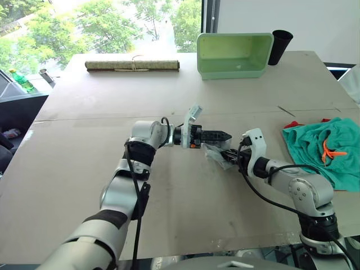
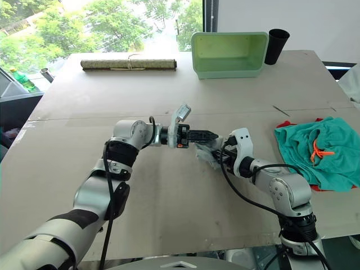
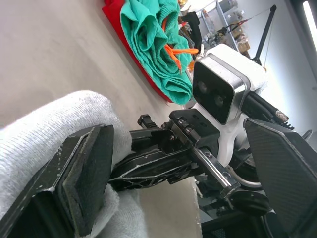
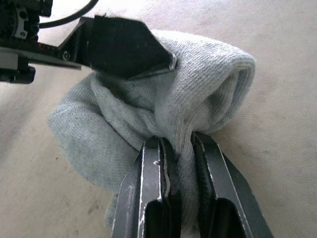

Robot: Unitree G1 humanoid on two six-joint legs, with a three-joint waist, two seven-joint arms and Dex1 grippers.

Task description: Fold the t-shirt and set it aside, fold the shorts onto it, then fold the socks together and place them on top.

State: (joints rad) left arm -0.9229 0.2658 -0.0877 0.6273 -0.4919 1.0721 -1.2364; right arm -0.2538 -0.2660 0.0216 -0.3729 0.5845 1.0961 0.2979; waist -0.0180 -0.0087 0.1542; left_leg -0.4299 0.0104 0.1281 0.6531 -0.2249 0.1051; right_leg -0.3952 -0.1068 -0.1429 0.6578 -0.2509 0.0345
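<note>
The light grey socks (image 1: 214, 154) lie bunched at mid-table between both grippers. My right gripper (image 4: 177, 144) is shut on a fold of the socks (image 4: 198, 84). My left gripper (image 1: 222, 135) reaches in from the left and stands open, one of its fingers (image 3: 84, 183) pressed against the knit and the other held apart. At the right edge of the table the teal shorts (image 1: 323, 146) with the orange drawstring (image 1: 329, 151) lie folded on the red t-shirt (image 1: 291, 124), which shows as a thin rim beneath them.
A light green bin (image 1: 233, 53) and a black cup (image 1: 279, 46) stand at the far edge. A rolled mat (image 1: 132, 65) lies at the far left. The brown table (image 1: 84, 169) has a seam running across its middle.
</note>
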